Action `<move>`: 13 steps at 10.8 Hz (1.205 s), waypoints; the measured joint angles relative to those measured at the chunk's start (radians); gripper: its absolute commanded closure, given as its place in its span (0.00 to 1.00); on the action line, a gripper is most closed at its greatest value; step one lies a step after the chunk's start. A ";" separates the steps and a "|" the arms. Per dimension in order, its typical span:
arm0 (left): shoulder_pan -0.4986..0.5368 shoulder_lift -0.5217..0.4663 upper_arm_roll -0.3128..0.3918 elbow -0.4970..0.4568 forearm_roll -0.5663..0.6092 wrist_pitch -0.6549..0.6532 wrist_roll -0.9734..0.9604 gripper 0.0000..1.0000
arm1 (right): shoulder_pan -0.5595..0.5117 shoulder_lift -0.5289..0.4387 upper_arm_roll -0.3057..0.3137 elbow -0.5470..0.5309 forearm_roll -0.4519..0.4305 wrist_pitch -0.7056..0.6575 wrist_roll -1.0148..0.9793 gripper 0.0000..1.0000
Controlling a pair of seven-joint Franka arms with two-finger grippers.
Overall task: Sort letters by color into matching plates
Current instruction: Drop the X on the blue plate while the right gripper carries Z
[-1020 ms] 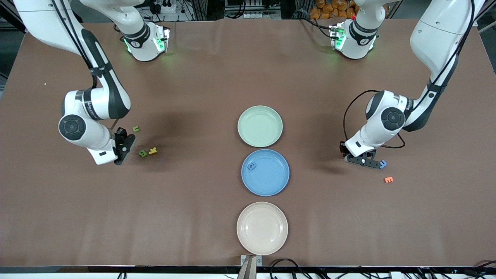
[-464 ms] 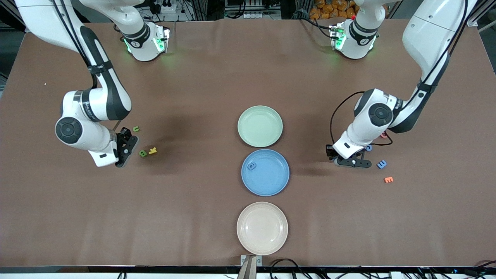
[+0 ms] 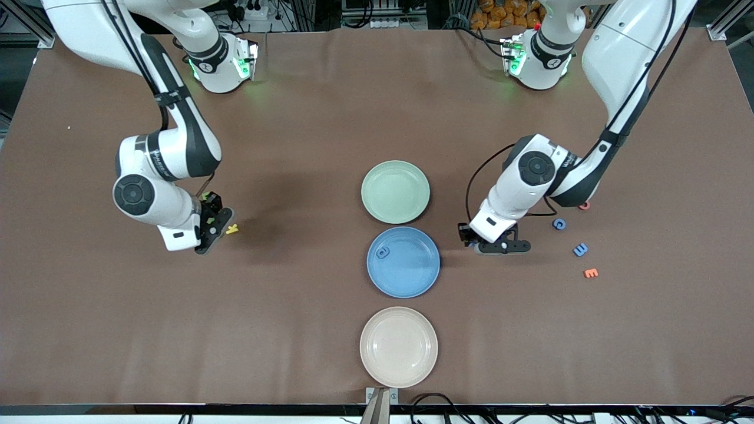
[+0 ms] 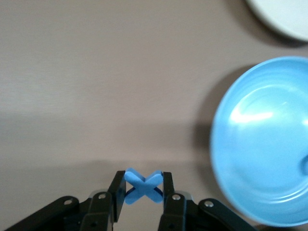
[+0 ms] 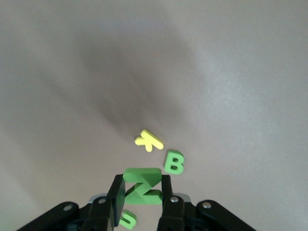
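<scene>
My left gripper (image 3: 498, 246) (image 4: 142, 182) is shut on a blue X letter (image 4: 143, 185), above bare table just beside the blue plate (image 3: 412, 282) (image 4: 260, 144), toward the left arm's end. One blue letter (image 3: 383, 252) lies in that plate. The mint green plate (image 3: 395, 192) sits farther from the front camera, with nothing in it. My right gripper (image 3: 212, 222) (image 5: 141, 187) is shut on a green Z letter (image 5: 143, 185), over a green B (image 5: 174, 162), another green letter (image 5: 127, 220) and a yellow K (image 3: 232, 228) (image 5: 149, 140).
A cream-beige plate (image 3: 399, 347) (image 4: 284, 17) lies nearest the front camera. Toward the left arm's end lie a blue C (image 3: 558, 224), a blue E (image 3: 580, 249), an orange E (image 3: 591, 273) and a red letter (image 3: 584, 206).
The left arm has carried the blue X away from the loose letters toward the blue plate. The right gripper has shifted toward the plates, now covering the green B in the front view.
</scene>
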 measured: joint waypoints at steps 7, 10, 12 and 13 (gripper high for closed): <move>-0.167 0.117 -0.002 0.208 0.000 0.005 -0.260 1.00 | 0.164 0.001 0.044 0.017 0.060 -0.003 0.398 1.00; -0.171 0.125 -0.001 0.222 0.000 0.005 -0.279 0.40 | 0.245 0.009 0.046 0.036 0.108 0.002 0.530 1.00; -0.170 0.126 0.004 0.242 0.000 0.005 -0.283 0.16 | 0.303 0.017 0.046 0.072 0.165 0.004 0.596 1.00; -0.170 0.127 0.007 0.251 0.000 0.005 -0.283 0.12 | 0.331 0.023 0.047 0.088 0.174 0.004 0.645 1.00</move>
